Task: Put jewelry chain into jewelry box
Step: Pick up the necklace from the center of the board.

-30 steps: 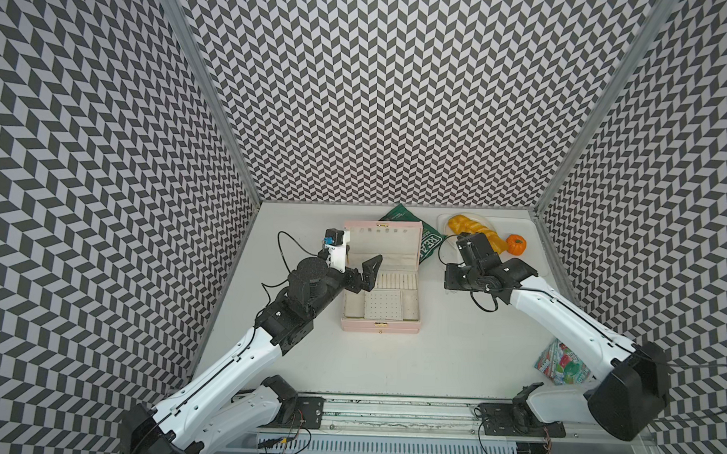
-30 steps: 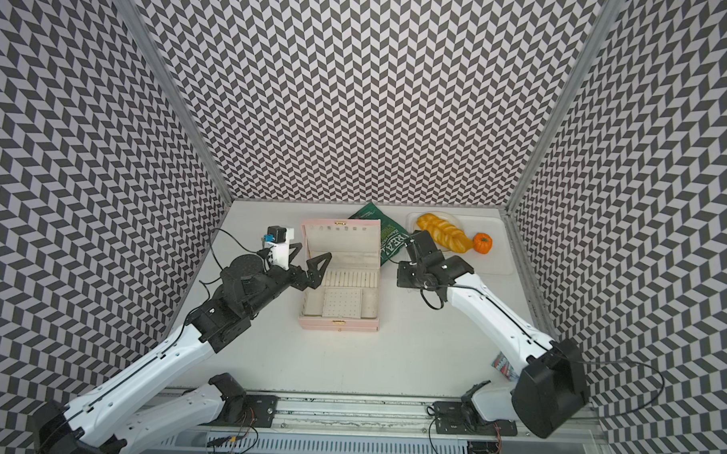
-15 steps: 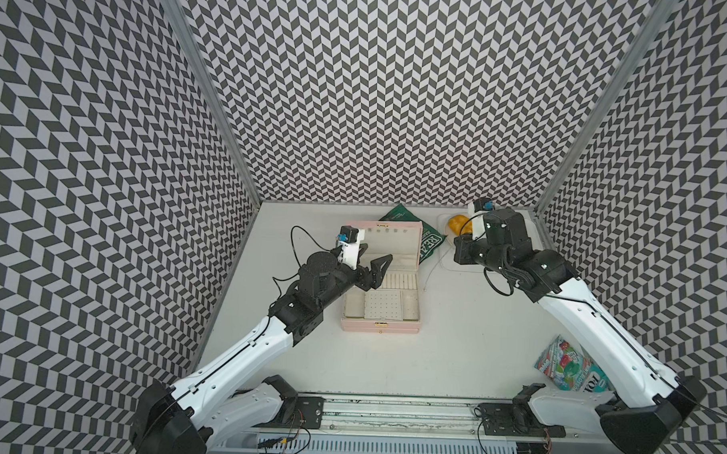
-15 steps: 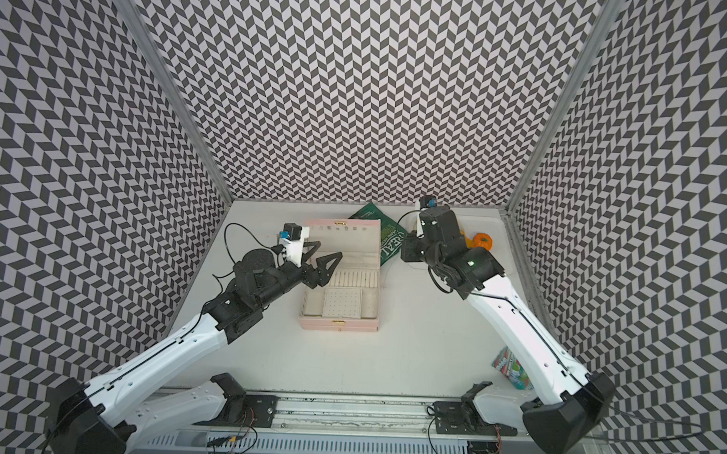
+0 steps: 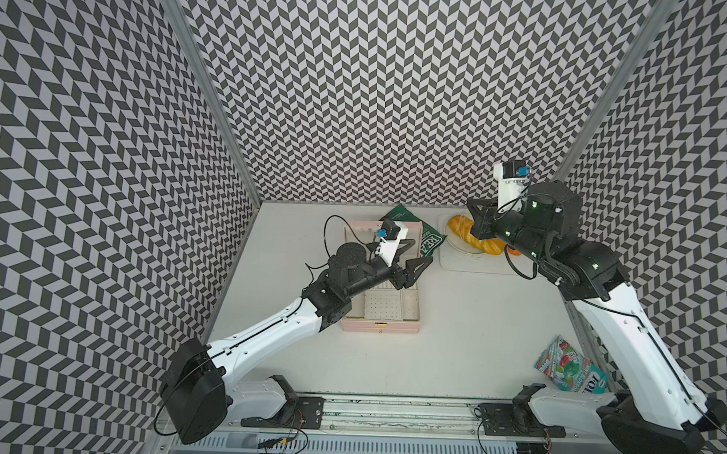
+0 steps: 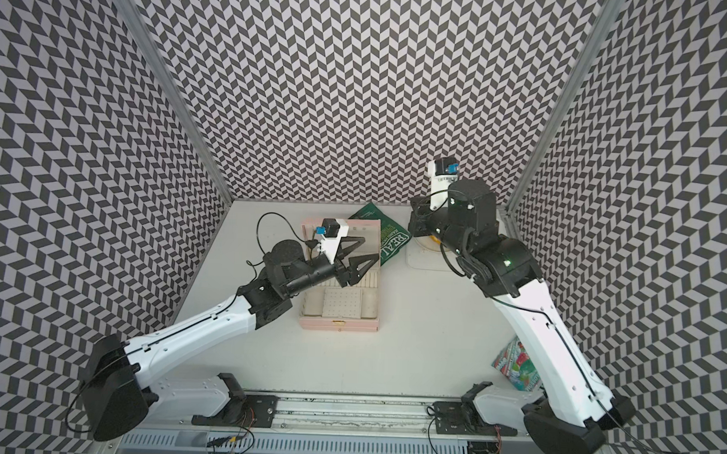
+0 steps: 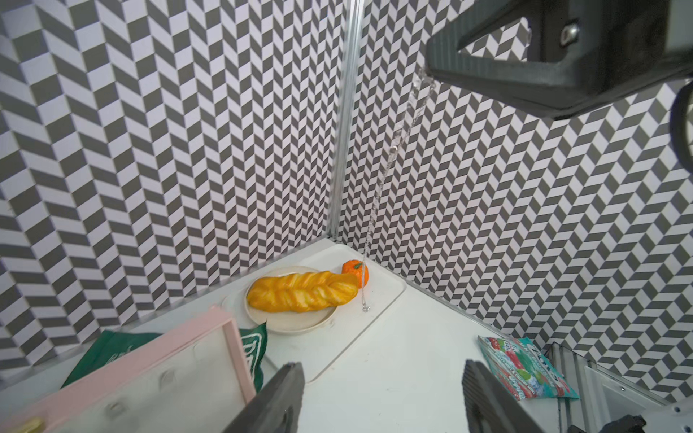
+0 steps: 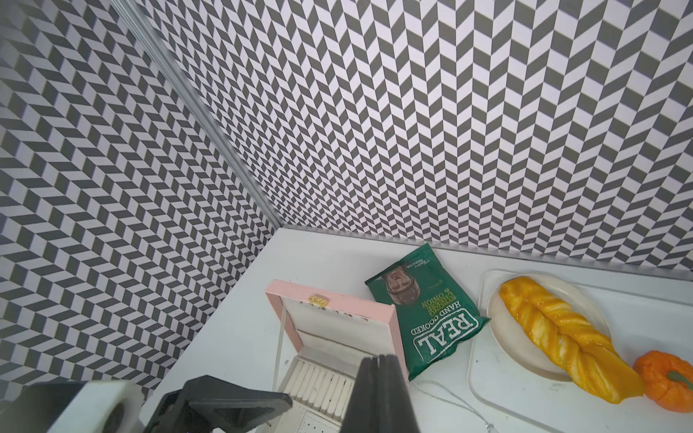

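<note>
Top views: the left gripper (image 5: 410, 256) has its jaws apart with nothing between them. The open jewelry box (image 5: 379, 327) sits directly under it: pale pink shell, cream lining, dotted panel, gold clasp. The right gripper (image 5: 476, 221) is raised and pinched closed, off to the box's side. The chain is too fine to see here.

Left wrist: the jewelry chain (image 7: 392, 150) dangles from the tip of the right gripper (image 7: 435, 65). It is a thin, glinting silvery strand hanging straight down, with its free end low, near the white tray (image 7: 390, 300). A glossy braided loaf (image 7: 300, 292) lies beyond it.

Right wrist: the right gripper's black jaws are pressed flat together. The chain shows as a hairline curve (image 8: 468, 408) beneath them, beside the crinkly green crisp bag (image 8: 427, 311).

Handling, my guess: the chain is near weightless, fully limp and slippery, so it will swing and bunch up. It tangles easily, though it isn't brittle. A pinch at one end suits it, lowering the free end into the box first.
</note>
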Tool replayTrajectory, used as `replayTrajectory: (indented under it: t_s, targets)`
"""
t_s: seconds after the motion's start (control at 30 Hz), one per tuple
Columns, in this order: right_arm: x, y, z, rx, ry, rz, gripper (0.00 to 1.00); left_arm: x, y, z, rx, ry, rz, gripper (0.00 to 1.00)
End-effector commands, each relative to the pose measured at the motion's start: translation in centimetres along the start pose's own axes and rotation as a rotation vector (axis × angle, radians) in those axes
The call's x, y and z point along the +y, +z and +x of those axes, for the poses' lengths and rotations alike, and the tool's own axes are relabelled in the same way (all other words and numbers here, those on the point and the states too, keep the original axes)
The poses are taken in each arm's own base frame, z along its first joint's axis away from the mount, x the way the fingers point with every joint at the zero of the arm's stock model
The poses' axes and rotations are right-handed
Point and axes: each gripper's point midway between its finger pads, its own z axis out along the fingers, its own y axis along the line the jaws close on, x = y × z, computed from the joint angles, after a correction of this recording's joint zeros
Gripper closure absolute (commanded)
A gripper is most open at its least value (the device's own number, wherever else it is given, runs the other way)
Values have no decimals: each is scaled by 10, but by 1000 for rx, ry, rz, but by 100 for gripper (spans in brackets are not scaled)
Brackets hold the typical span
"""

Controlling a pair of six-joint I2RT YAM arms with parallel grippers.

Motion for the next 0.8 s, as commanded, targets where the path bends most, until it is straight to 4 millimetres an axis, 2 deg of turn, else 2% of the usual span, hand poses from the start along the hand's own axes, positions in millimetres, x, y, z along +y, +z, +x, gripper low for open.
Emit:
replayTrajectory:
  t_s: [0.0,0.13,0.43,0.77]
  targets:
    - [1,-3,0,12,-22,-2,100,-14,11,-23,-76,53,60,33]
    - [6,-13,-11,-21,-16,-22,100,-17,25,-24,-84,75,75,35]
    - [34,-25,-23,-35,52,-178,100,-27,51,-28,-88,100,104,36]
    - [39,-31,-26,-39,78,-208,100,-26,73,-35,-103,112,86,40]
